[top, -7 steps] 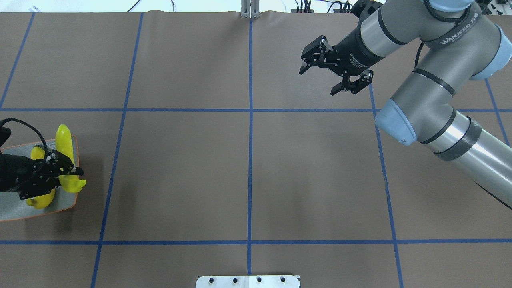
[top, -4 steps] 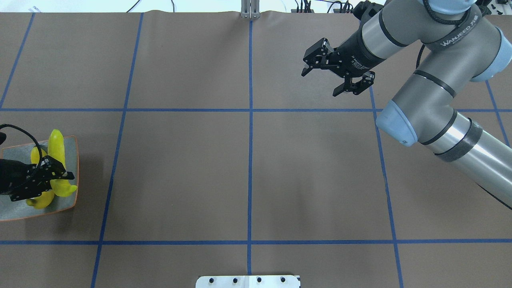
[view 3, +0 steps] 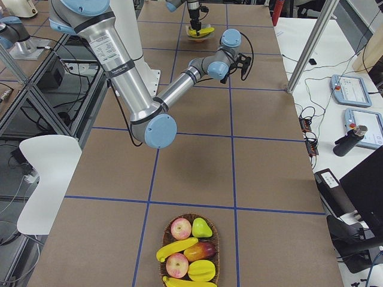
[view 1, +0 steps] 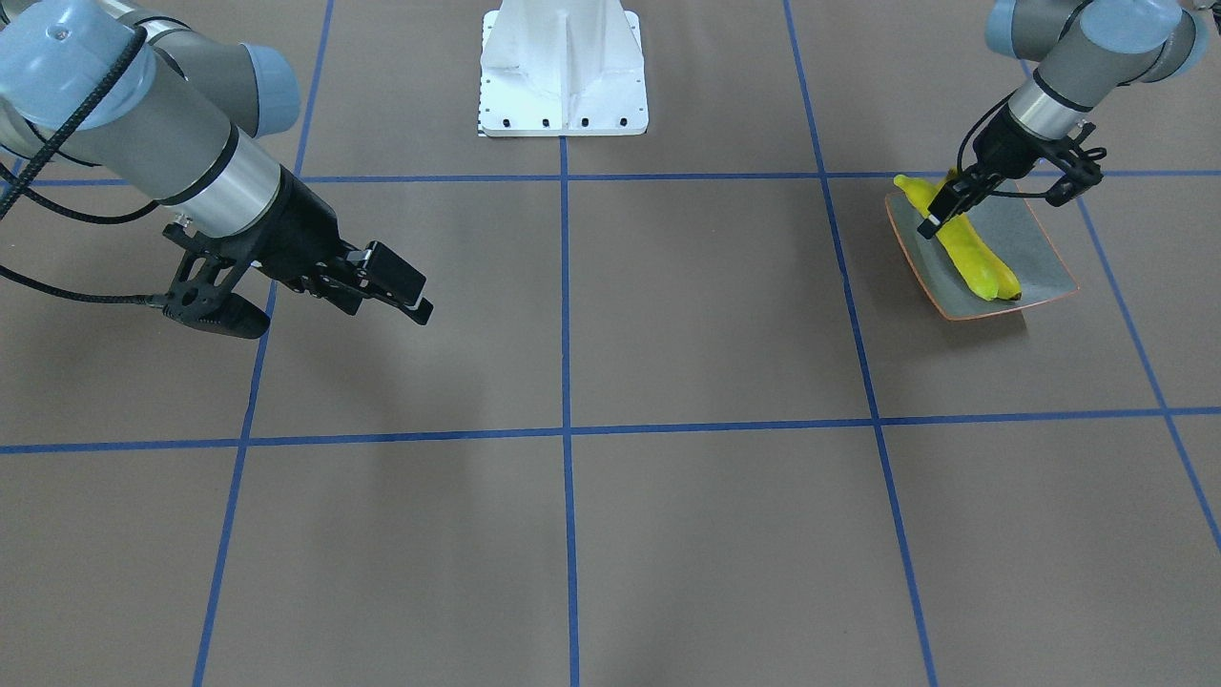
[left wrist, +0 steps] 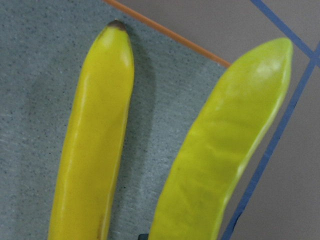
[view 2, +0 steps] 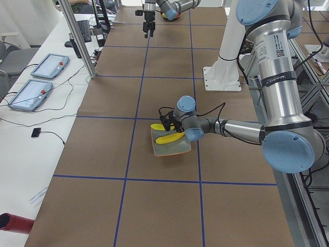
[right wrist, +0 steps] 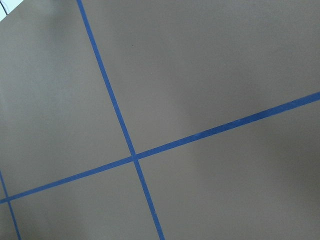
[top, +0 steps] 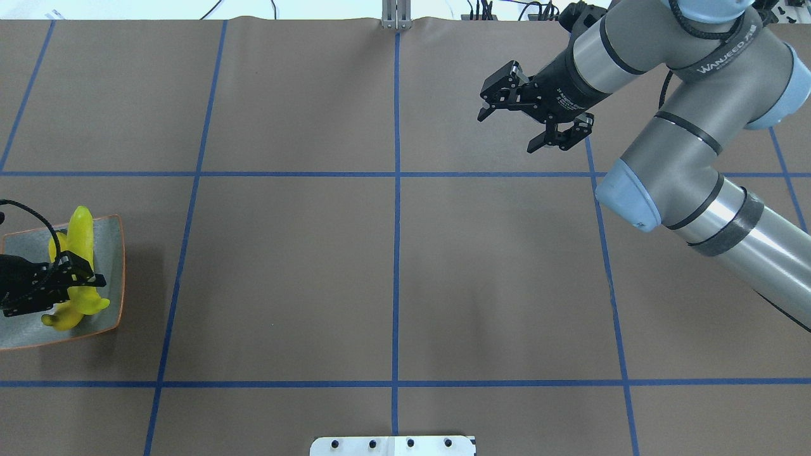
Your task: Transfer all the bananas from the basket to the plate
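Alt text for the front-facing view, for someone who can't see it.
The left gripper sits low over two bananas on a square grey plate at the view's right. At the view's left, the right gripper hangs open above the brown table.

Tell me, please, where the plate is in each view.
Front-facing: plate upper right.
Overhead: plate, left edge.
Exterior left: plate, centre.
Exterior right: plate, top, far.
Left wrist: plate fills most.
Right wrist: not in it.
Shared landmark: the bananas on it.
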